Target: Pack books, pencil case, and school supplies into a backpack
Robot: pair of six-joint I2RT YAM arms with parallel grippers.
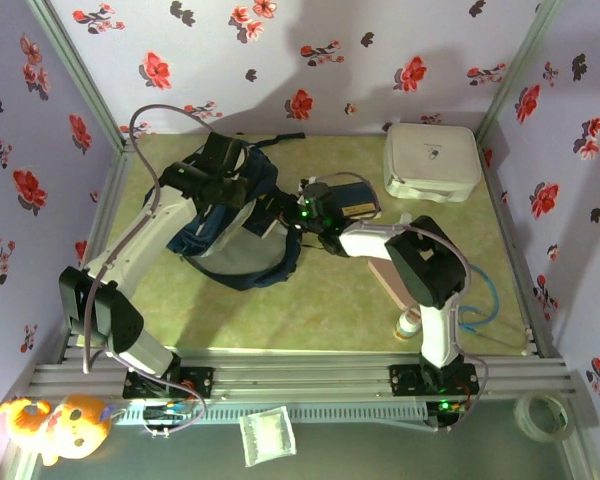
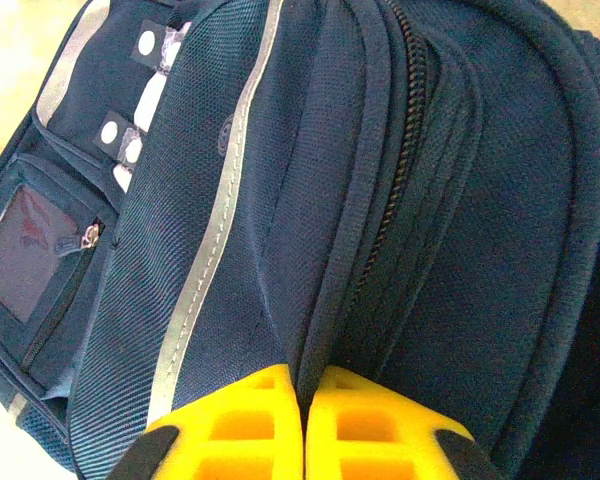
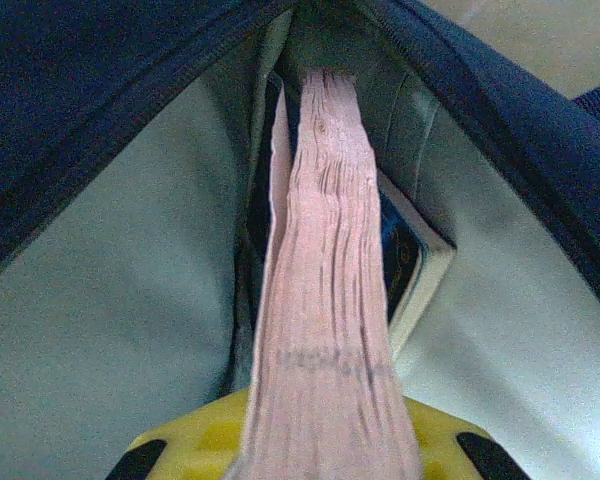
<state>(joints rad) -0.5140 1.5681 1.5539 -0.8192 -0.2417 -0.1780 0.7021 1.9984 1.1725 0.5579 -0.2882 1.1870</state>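
Clamped shut on a fold of backpack (image 2: pixel 280 200) fabric beside the zipper (image 2: pixel 400 180): left gripper (image 2: pixel 302 400), at 6 o'clock in the left wrist view, yellow pads pressed together.

Pinching a book (image 3: pixel 325 250) edge-on: right gripper (image 3: pixel 325 440). Pinkish page edge runs from 6 toward 12 o'clock into the backpack mouth, between walls of pale grey lining (image 3: pixel 110 330). Already inside at 3 o'clock of it: second book (image 3: pixel 412 262), blue cover.

From above: backpack at 9 o'clock of table (image 1: pixel 310 310) centre. Just beside it at 3 o'clock, a labelled book (image 1: pixel 352 200), dark with a yellow tag. At 4 o'clock, partly under the right forearm, pencil case (image 1: pixel 385 278). At 2 o'clock, well apart, white box (image 1: pixel 432 160).
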